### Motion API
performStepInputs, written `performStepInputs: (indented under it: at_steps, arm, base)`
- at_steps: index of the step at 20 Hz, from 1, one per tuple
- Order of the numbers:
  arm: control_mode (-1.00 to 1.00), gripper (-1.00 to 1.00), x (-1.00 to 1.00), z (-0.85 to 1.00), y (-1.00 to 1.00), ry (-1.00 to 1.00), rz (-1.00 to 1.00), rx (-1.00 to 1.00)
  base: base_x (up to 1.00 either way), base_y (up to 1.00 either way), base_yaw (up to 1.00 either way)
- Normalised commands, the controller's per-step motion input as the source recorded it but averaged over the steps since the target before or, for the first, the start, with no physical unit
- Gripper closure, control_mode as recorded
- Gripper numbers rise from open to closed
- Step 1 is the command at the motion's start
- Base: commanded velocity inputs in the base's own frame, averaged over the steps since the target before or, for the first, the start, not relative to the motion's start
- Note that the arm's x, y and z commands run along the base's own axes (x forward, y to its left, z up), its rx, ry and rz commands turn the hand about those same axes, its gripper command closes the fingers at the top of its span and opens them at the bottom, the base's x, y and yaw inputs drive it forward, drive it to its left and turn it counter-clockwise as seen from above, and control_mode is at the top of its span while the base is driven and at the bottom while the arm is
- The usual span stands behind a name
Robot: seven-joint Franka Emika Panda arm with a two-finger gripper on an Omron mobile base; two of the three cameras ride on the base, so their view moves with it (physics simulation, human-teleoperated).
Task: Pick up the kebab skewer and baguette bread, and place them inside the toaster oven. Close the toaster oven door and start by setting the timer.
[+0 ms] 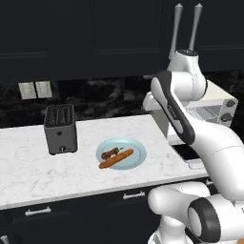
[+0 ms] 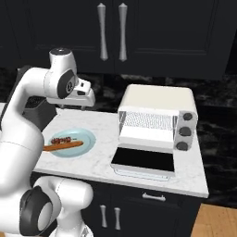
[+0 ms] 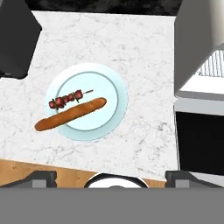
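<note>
Dark cabinets (image 2: 139,32) and a black stone wall back the white marble table (image 1: 28,167) beneath my hand (image 2: 85,107), which hangs above it, fingers well apart and holding nothing. One toaster oven (image 2: 157,125) stands to my right, its door (image 2: 143,162) dropped open. One dark slot toaster (image 1: 60,128) sits to my left. Below me lies one pale blue plate (image 3: 111,113) carrying one baguette bread (image 3: 70,114), one end past the rim, and one kebab skewer (image 3: 66,99) just beside it.
</note>
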Motion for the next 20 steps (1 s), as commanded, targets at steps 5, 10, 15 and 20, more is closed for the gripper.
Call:
performStepInputs:
  at_steps: [5,10,15,20]
  arm:
    - [1.00,-1.00,0.00,0.00,0.00,0.00,0.00,0.00]
    - [1.00,-1.00,0.00,0.00,0.00,0.00,0.00,0.00]
    - [1.00,-1.00,0.00,0.00,0.00,0.00,0.00,0.00]
    - [1.00,-1.00,0.00,0.00,0.00,0.00,0.00,0.00]
  base:
    - [0.15,-0.29,-0.08]
    - [0.26,-0.25,-0.08]
    - [0.38,-0.42,0.00]
    - [0.49,-0.19,0.01]
